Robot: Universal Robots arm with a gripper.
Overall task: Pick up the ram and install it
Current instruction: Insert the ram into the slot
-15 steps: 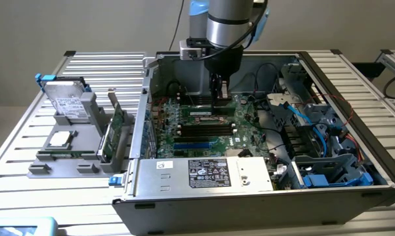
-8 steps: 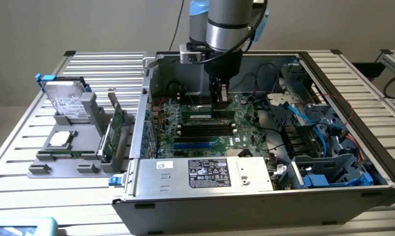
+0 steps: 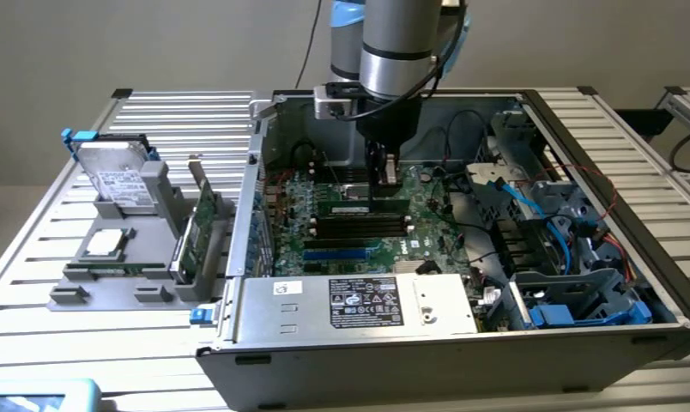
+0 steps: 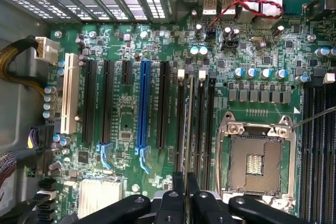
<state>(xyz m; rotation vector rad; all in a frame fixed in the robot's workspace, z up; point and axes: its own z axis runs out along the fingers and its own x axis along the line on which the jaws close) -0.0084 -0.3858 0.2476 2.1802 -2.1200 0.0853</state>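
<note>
Standing upright at the motherboard slots [image 3: 357,230], ram [image 3: 368,209] pinched in gripper [image 3: 379,190].

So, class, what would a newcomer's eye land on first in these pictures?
The end effector stands out first, down inside the open grey metal computer case, gripping a long thin green ram stick at the black memory slots. On the green motherboard, the bright blue plastic slot and the empty silver processor socket catch the eye.

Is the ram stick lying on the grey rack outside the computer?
No, the gripper holds the ram on edge inside the open case, over the motherboard's slots.
</note>
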